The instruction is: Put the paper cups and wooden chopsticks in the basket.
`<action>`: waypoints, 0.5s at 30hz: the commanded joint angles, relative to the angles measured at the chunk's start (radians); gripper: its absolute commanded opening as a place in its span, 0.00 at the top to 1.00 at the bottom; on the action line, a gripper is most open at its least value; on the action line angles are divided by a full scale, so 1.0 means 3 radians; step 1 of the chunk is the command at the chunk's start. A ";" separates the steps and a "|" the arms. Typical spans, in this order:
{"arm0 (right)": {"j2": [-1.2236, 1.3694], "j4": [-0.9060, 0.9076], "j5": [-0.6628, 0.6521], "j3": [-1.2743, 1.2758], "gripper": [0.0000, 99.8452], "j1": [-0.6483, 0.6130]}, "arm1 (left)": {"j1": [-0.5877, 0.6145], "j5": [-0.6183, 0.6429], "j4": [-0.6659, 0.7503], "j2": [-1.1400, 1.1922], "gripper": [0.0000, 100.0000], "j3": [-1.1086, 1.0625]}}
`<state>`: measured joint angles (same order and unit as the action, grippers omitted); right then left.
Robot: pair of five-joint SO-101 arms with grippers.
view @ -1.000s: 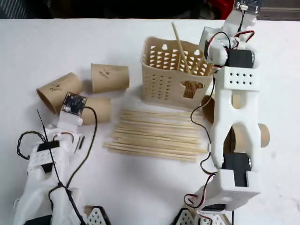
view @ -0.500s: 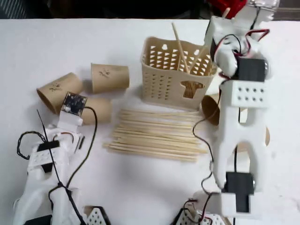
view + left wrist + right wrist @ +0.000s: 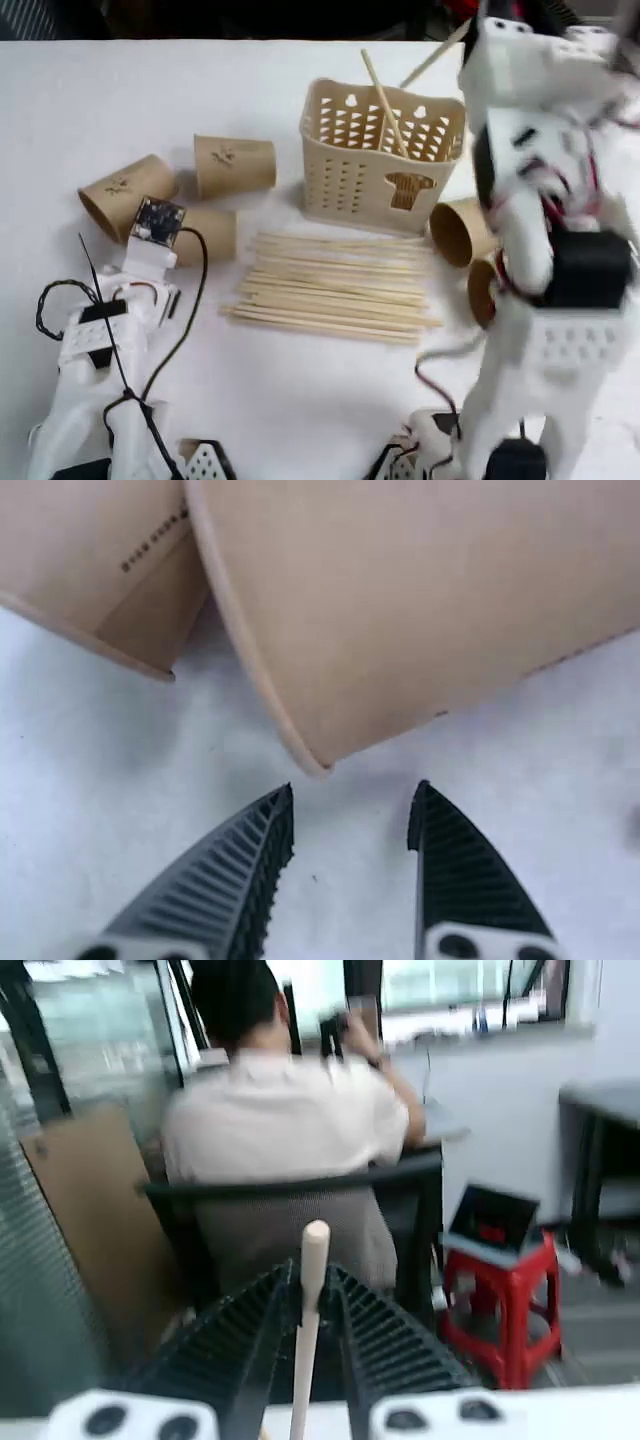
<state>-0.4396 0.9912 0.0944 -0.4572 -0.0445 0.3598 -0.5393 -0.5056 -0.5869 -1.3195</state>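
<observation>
The cream basket point(image 3: 350, 180) stands at the table's middle back with one wooden chopstick point(image 3: 384, 100) leaning in it. My right gripper point(image 3: 312, 1282) is raised above the basket's far right corner, shut on another chopstick point(image 3: 435, 55), point(image 3: 304, 1360). A pile of chopsticks point(image 3: 335, 285) lies in front of the basket. Three paper cups point(image 3: 125, 190), point(image 3: 235, 165), point(image 3: 205, 235) lie on their sides at the left. My left gripper point(image 3: 352, 790) is open, low over the table, just short of the rim of the nearest cup point(image 3: 400, 610). Two more cups point(image 3: 460, 230), point(image 3: 480, 290) lie right of the basket.
The right arm point(image 3: 560, 280) stands tall over the table's right side and covers part of the cups there. The left arm point(image 3: 110, 330) and its cable lie along the front left. Bare white table point(image 3: 300, 400) lies in front of the chopstick pile.
The right arm has risen and swung back from the basket's right rim, keeping a chopstick in its fingers. The left arm has stayed put.
</observation>
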 commanded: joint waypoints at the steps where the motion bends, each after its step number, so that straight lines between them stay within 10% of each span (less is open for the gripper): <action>1: -0.0269 0.0038 0.0046 -0.0169 0.99 -0.0284 | -0.0038 -0.0031 0.0087 -0.0130 0.80 0.0015; 15: 0.0350 0.0074 -0.0041 -0.0077 0.99 -0.0800 | -0.0038 -0.0031 0.0087 -0.0130 0.80 0.0010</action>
<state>-0.3920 1.0127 0.0990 -0.4695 -0.2839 0.3598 -0.5393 -0.5056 -0.5869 -1.3211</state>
